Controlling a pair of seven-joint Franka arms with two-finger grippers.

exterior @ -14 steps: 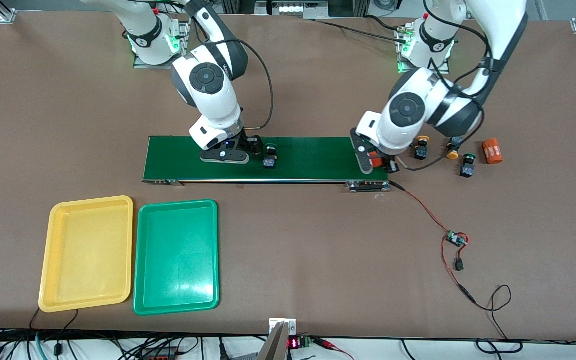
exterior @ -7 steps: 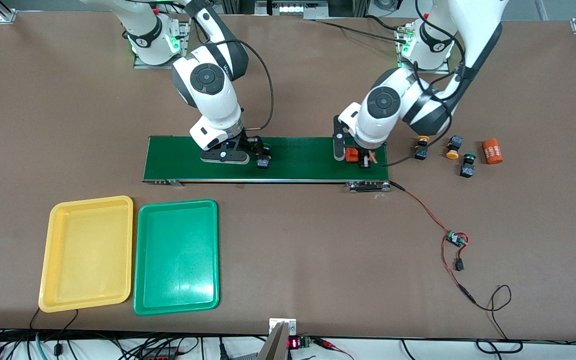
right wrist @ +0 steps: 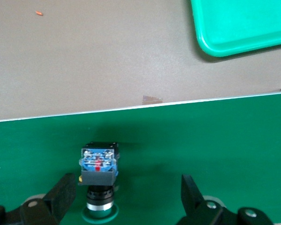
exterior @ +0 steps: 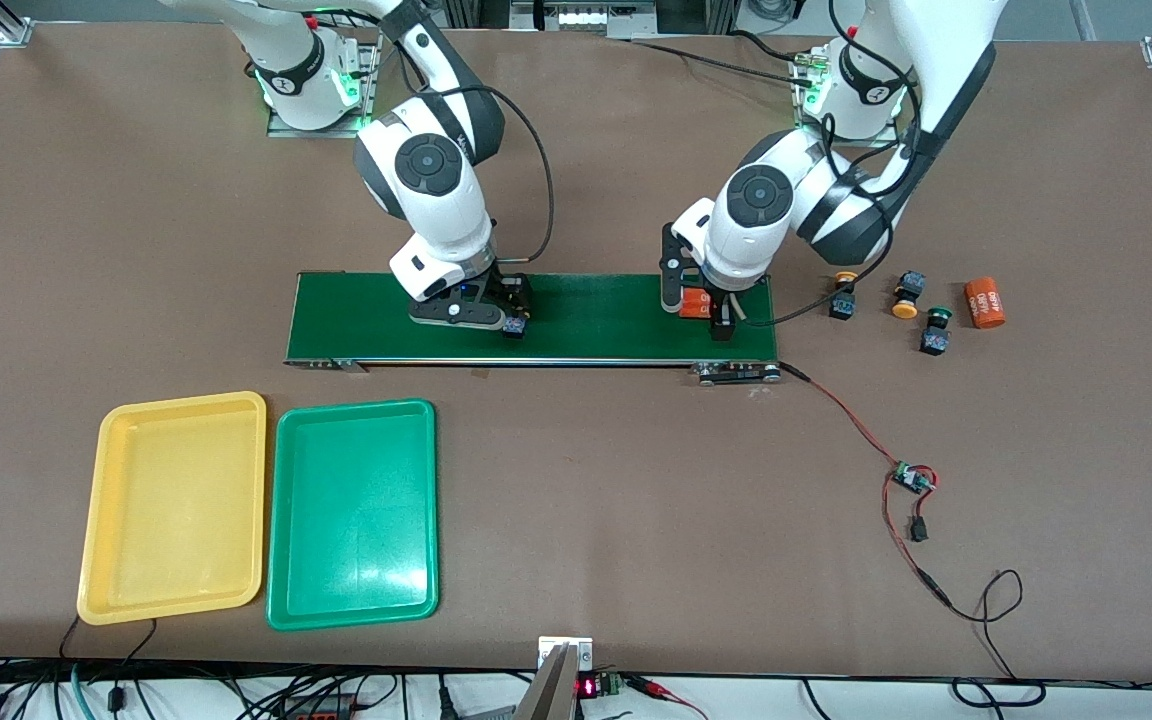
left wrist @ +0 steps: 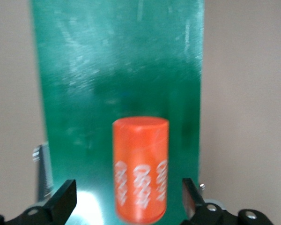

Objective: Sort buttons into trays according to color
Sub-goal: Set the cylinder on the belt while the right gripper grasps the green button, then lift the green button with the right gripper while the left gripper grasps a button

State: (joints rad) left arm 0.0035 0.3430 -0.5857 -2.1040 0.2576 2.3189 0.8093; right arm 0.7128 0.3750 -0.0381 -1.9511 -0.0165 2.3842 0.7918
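A brown worktop (exterior: 576, 480) carries a long dark green belt (exterior: 596, 335) across its middle, with a yellow tray (exterior: 101, 520) and a green tray (exterior: 281, 520) side by side nearer the front camera, toward the right arm's end. The right claw (right wrist: 126, 201) hangs low over the belt, fingers apart on either side of a green-capped button (right wrist: 99, 171) that lies tipped on its side, not gripped. The left claw (left wrist: 129, 206) stands over the belt's other end, fingers spread and clear of an orange cylinder (left wrist: 140, 168) lying between them. Three more buttons sit on the worktop off that end: a yellow-capped one (exterior: 843, 295), another yellow-capped one (exterior: 906, 295) at its 3 o'clock, and a green-capped one (exterior: 934, 332) at about 4 o'clock. These switches look light, hard and rigid, unlikely to crush; the round cap would probably slip or roll, so the flat-sided black-and-blue body seems the better place to pinch, squarely across its sides.
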